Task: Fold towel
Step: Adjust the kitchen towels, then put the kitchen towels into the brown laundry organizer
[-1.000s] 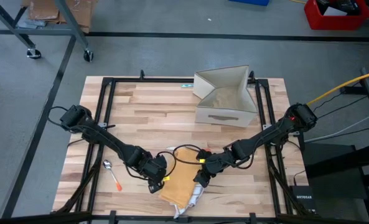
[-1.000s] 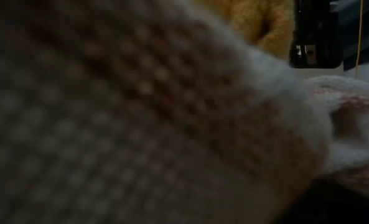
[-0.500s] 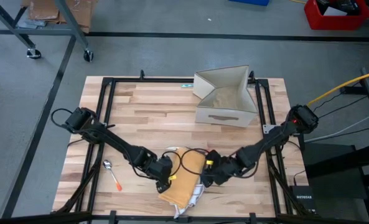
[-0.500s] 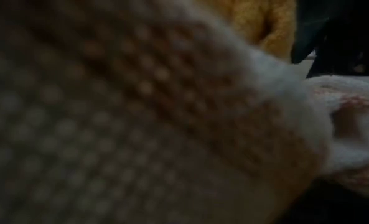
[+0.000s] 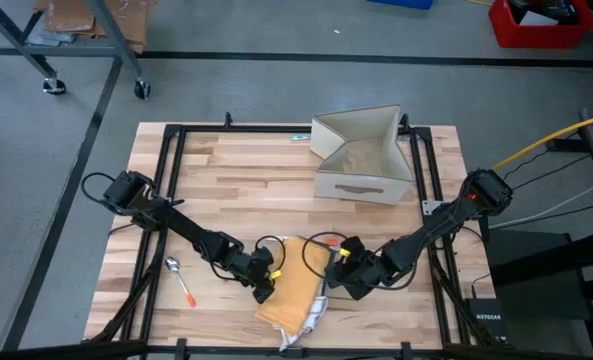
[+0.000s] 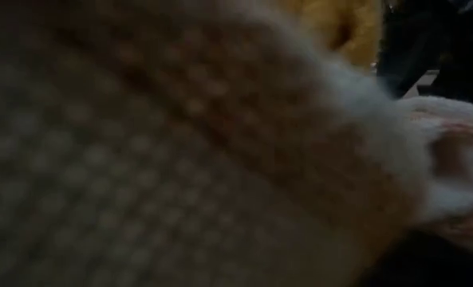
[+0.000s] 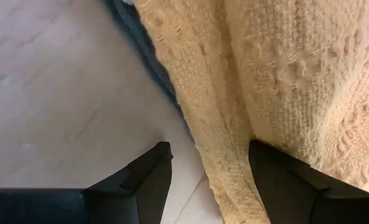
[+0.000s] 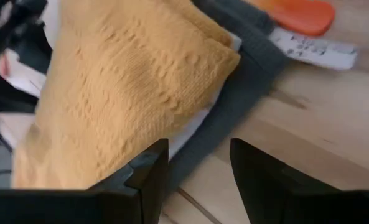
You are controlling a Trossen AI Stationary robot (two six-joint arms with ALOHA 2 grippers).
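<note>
A yellow knitted towel [image 5: 291, 290] lies folded flat near the table's front edge, with white cloth [image 5: 314, 315] showing at its near right corner and a dark grey layer [image 8: 234, 99] under its edge. My left gripper [image 5: 266, 287] stands open at the towel's left edge [image 7: 203, 124]; one finger is over bare wood, the other over the knit. My right gripper [image 5: 338, 280] is open at the towel's right side, its fingers [image 8: 150, 171] low over the grey and white edge. The low view is filled by the towel [image 6: 180, 143] close up. My left gripper points slanting down at the towel's left edge, and one finger [image 7: 277, 174] shows over the knit; I cannot tell whether it touches. My right gripper slants down at the towel's right edge [image 8: 190, 134]; whether its fingers touch the cloth, I cannot tell.
An open cardboard box [image 5: 361, 155] stands at the far right of the table. A spoon with an orange handle [image 5: 181, 282] lies at the near left. Black frame rails [image 5: 166, 190] run along the table's sides. Bare wood lies between the box and the towel.
My left gripper has moved toward the table's right and down to the towel's left edge, rolling as it went. My right gripper has sunk and turned at the towel's right side. The towel lies as before.
</note>
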